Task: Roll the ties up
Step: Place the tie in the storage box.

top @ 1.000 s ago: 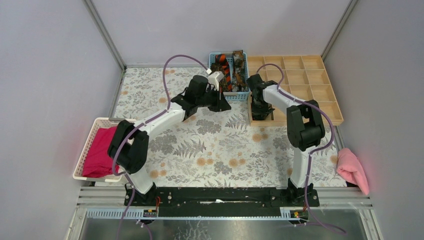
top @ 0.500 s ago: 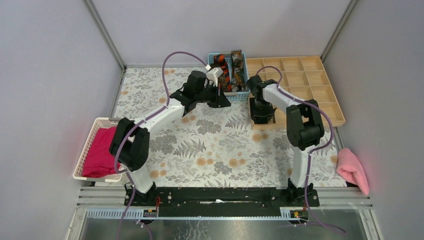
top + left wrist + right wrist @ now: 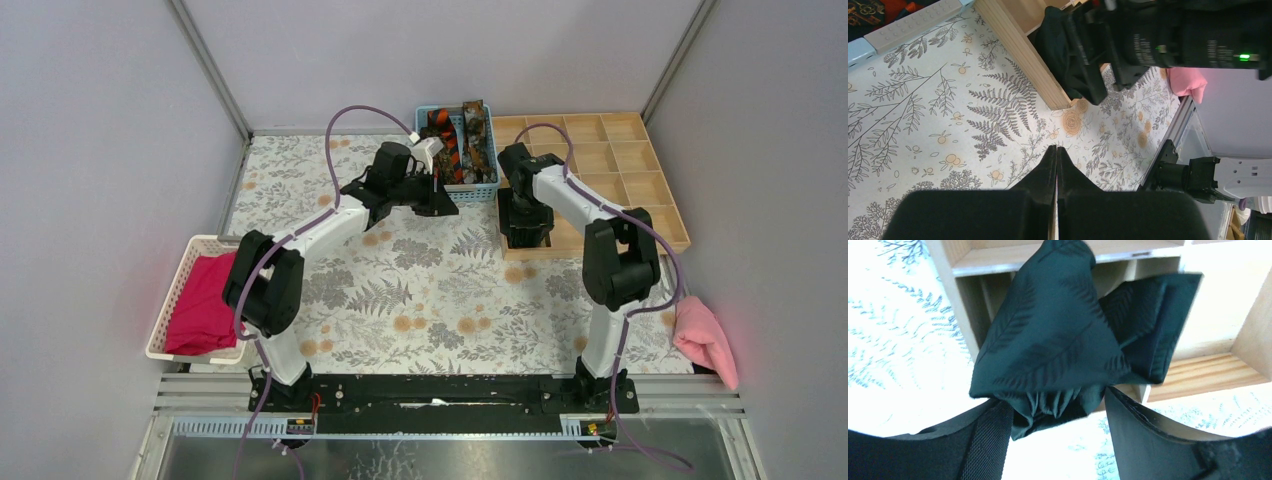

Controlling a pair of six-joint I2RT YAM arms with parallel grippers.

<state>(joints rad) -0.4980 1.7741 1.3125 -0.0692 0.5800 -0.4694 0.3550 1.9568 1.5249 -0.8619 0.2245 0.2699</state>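
A fern-patterned black-green tie [image 3: 1058,340] lies bunched in the near-left compartment of the wooden organizer [image 3: 668,215], spilling over its front wall. My right gripper [image 3: 1055,405] stands over it with jaws wide open, the crumpled end loose between the fingers. In the top view that gripper [image 3: 524,218] hangs over the organizer's near-left corner. My left gripper [image 3: 1056,148] is shut on nothing, hovering above the floral cloth just in front of the blue basket [image 3: 428,190]. An orange-and-black striped tie [image 3: 447,135] and a mottled brown tie [image 3: 478,130] lie in that basket.
A white basket [image 3: 172,300] with a magenta cloth [image 3: 205,305] stands at the left edge. A pale pink cloth [image 3: 705,340] lies off the table's right side. The organizer's other compartments [image 3: 610,150] hold nothing. Grey walls close in the back and sides.
The right jaws have opened wide and let go of the black-green tie in the compartment. The left arm has shifted a little to the left, still shut.
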